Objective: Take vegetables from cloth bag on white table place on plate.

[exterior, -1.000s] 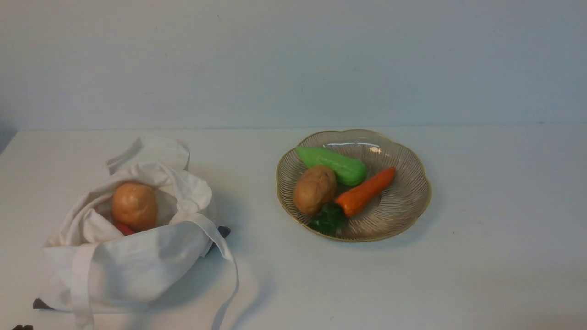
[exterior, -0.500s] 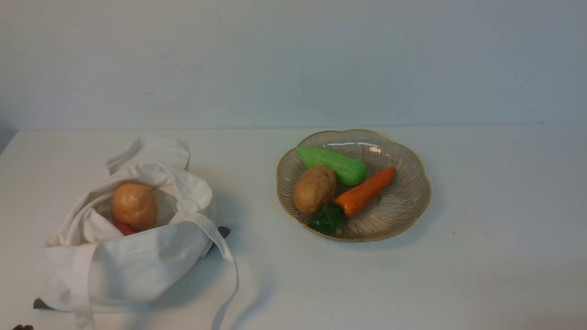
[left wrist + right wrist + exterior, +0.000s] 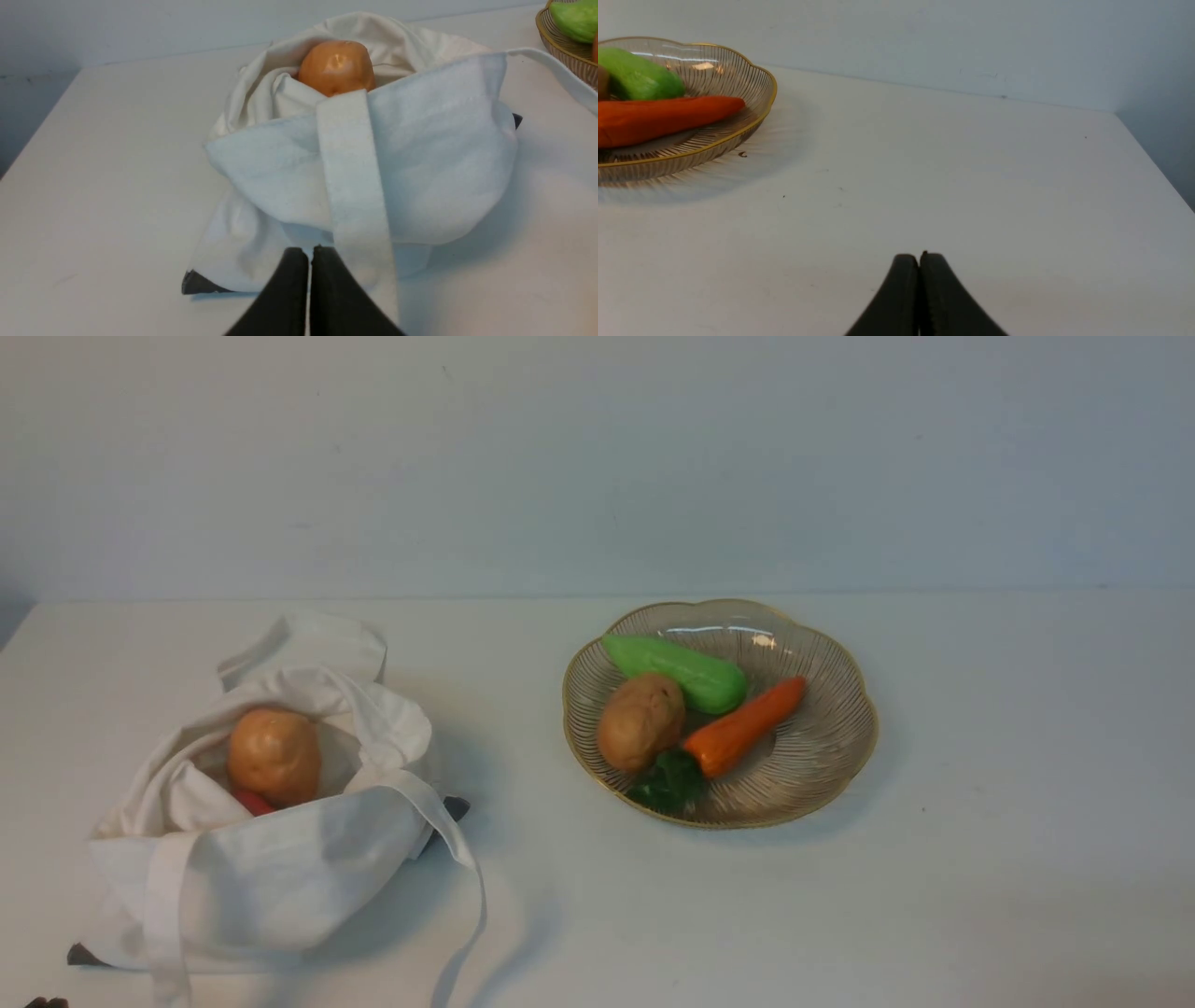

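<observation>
A tan-brown potato point(image 3: 274, 755) point(image 3: 337, 73) sits in the open mouth of the white cloth bag point(image 3: 252, 868) point(image 3: 420, 154) at the front left of the white table point(image 3: 980, 877). A bit of something red point(image 3: 252, 802) peeks out beneath it. On the ribbed glass plate point(image 3: 822, 756) point(image 3: 719, 135) lie another potato point(image 3: 640, 721), a light-green vegetable point(image 3: 677, 671) point(image 3: 637, 77), an orange carrot point(image 3: 744, 725) point(image 3: 663, 116) and a dark green piece point(image 3: 667, 781). My left gripper point(image 3: 310, 254) is shut and empty, just before the bag's near side. My right gripper point(image 3: 919, 261) is shut over bare table, right of the plate.
The bag's long strap point(image 3: 467, 896) trails onto the table toward the front. A dark corner point(image 3: 455, 807) shows under the bag. The table's left edge point(image 3: 37, 135) and right edge point(image 3: 1153, 158) drop off. A pale wall runs behind the table.
</observation>
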